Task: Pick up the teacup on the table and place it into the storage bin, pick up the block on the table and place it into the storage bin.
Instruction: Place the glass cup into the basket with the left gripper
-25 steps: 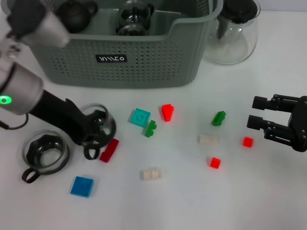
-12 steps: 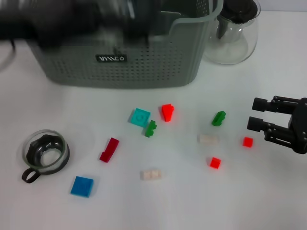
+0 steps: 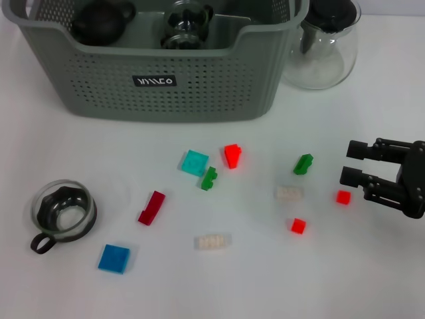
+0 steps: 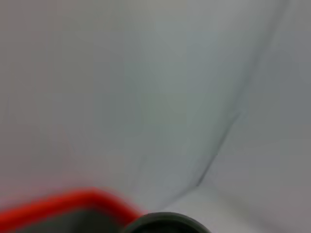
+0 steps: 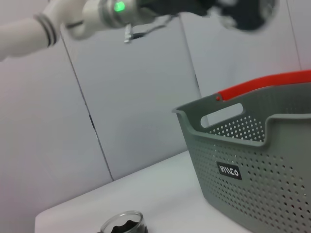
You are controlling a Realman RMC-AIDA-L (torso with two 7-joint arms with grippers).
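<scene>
The storage bin stands at the back of the table, with a dark teapot and a glass cup inside. One glass teacup with a dark insert sits on the table at the near left. Several small blocks lie in the middle, among them a dark red one and a blue one. My left arm is out of the head view. The right wrist view shows my left gripper high above the bin, blurred, carrying a teacup. My right gripper hovers open at the right, beside a small red block.
A clear glass teapot stands to the right of the bin. Teal, green, white and red blocks are scattered between the bin and the table's front. The bin's orange handle stands up above its rim.
My left gripper lifted a teacup off the table near the dark red block, swept it up over the bin and left the head view. The right gripper barely moved.
</scene>
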